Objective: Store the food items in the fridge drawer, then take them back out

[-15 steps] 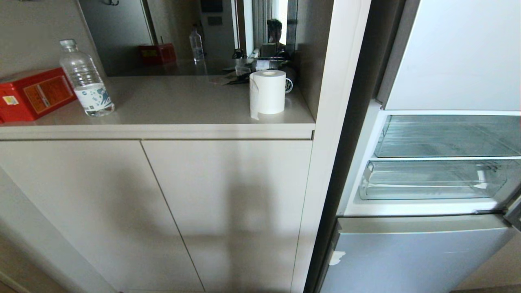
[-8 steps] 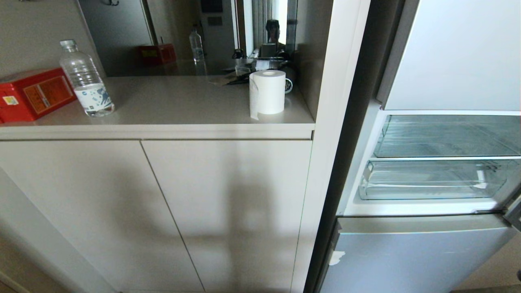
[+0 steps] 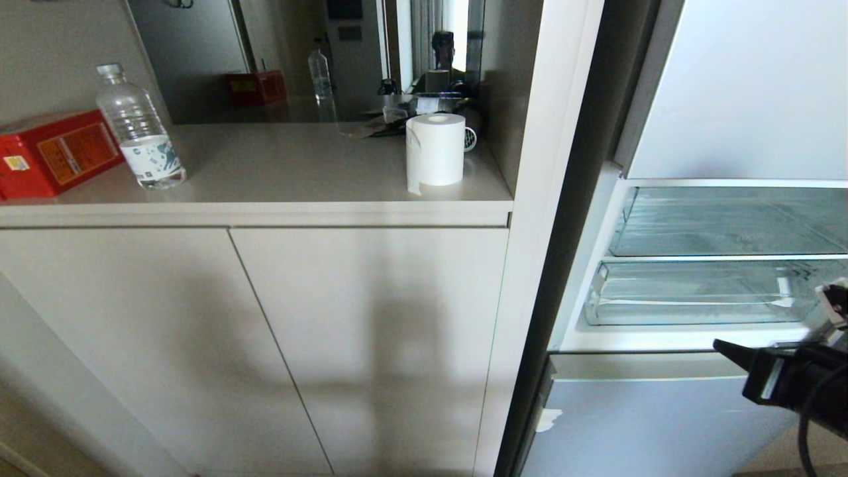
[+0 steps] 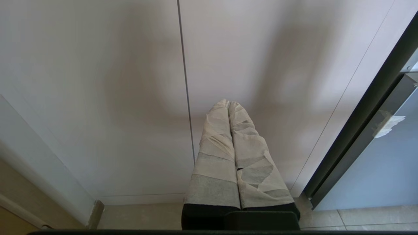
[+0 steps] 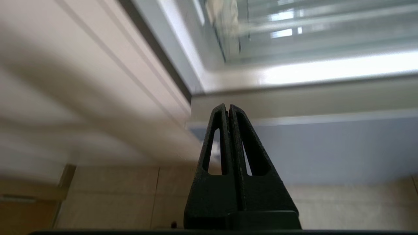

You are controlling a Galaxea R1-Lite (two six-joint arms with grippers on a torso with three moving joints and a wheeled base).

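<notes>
Nothing stored yet: drawer [image 3: 702, 295] at 3 o'clock sits closed and empty, no food visible, right claw [image 5: 228, 111] pinched shut, holding nothing, below it

Soft daylight falls across the beige cabinet doors [image 3: 265, 344], casting a broad, cross-shaped shadow over them. Pale glare streaks the fridge drawer [image 3: 695, 301] and the glass shelf [image 3: 722, 225] above it. The mirror [image 3: 311, 59] behind the counter stays dim. The right wrist view is smeared by motion blur; the left wrist view is sharp, its shadows diffuse.
</notes>
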